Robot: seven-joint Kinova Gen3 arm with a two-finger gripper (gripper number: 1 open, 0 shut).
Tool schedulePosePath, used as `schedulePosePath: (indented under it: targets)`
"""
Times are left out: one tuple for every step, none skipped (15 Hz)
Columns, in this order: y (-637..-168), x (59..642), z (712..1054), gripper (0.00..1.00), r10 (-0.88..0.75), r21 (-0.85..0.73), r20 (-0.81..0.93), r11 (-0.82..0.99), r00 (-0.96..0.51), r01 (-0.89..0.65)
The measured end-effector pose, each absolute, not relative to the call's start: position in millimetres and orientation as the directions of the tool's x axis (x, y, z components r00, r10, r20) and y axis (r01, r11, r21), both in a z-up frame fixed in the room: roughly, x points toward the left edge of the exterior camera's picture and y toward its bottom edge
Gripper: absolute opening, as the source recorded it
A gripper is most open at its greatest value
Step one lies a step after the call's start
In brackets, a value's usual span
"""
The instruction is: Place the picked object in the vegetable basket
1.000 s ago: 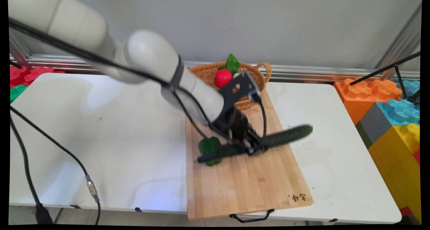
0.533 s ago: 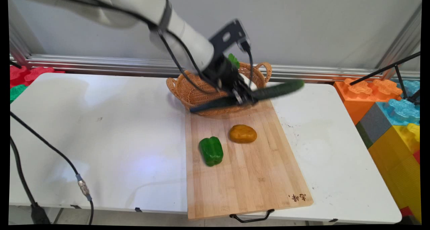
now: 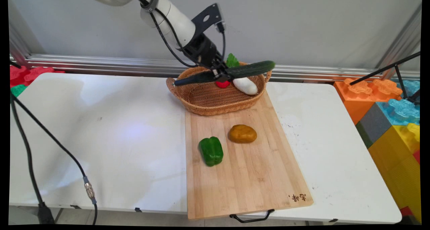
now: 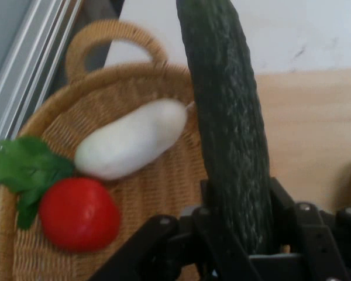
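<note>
Cucumber (image 3: 231,73), long and dark green, is clamped near its middle by the end effector (image 3: 220,76), which is closed on it. It hangs roughly level, slightly tilted with the right end higher, in the air above the wicker basket (image 3: 201,99). From the hand camera the cucumber (image 4: 228,129) runs up from between the black fingers (image 4: 284,205) and crosses over the basket's rim (image 4: 111,44).

Inside the basket: a white oblong vegetable (image 3: 246,86) on the right side and a red round one (image 3: 222,84) with a green leaf (image 3: 231,60), both partly hidden behind the cucumber. Hand camera shows the white one (image 4: 131,146) just beside the red one (image 4: 79,213), leaf (image 4: 26,170) touching the red one.

Basket sits at the tabletop's far side, its near edge touching or overlapping the far end of the wooden cutting board (image 3: 248,176). On the board, well apart from the end effector: green bell pepper (image 3: 211,151) and a brownish-yellow potato (image 3: 242,133), near each other, not touching. Board lies on the white tabletop (image 3: 100,139), black handle over the near edge.

Big coloured toy blocks (image 3: 393,122) stand right of the tabletop.
</note>
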State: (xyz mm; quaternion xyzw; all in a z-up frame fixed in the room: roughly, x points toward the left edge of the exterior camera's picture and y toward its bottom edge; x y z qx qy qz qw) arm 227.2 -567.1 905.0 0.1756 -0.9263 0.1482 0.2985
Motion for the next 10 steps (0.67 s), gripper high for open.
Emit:
schedulePosePath:
  targets:
    - [-577,236,895,0.0,-0.239,-0.17,0.595,0.896,-0.767,-0.411]
    - [-584,242,886,0.0,-0.241,-0.168,0.59,0.897,-0.77,-0.409]
    - [-589,245,880,0.0,-0.241,-0.166,0.589,0.898,-0.772,-0.407]
    - [-596,249,870,0.0,-0.241,-0.163,0.588,0.9,-0.772,-0.404]
    - [-603,252,859,0.0,-0.239,-0.158,0.59,0.903,-0.771,-0.4]
    - [-609,252,850,0.0,-0.235,-0.153,0.595,0.906,-0.769,-0.395]
    - [-615,251,842,0.0,-0.228,-0.149,0.602,0.91,-0.765,-0.388]
    - [-618,250,837,0.0,-0.223,-0.147,0.607,0.912,-0.763,-0.383]
    - [-623,248,830,0.0,-0.215,-0.145,0.612,0.916,-0.761,-0.375]
    - [-626,247,826,0.0,-0.21,-0.144,0.615,0.918,-0.76,-0.37]
